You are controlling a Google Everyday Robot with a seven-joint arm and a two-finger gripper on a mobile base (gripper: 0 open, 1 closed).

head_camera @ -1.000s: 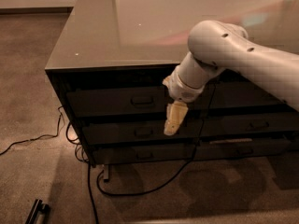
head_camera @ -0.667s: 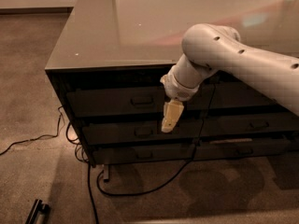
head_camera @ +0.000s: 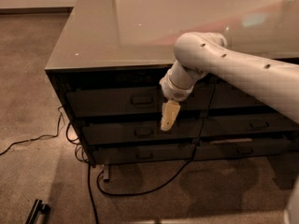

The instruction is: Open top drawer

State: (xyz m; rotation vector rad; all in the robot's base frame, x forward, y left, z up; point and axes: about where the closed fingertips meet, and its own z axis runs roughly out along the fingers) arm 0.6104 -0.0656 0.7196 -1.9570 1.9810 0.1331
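While top drawer (head_camera: 107, 102) sits shut, gripper (head_camera: 167, 123), spread wide & empty, hangs near its handle (head_camera: 141, 99).

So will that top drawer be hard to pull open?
Probably rigid and heavyish, sliding straight out: the top drawer is wide and flat-fronted. Its small handle offers little grip, so it might slip. The gripper hangs just right of and below that handle.
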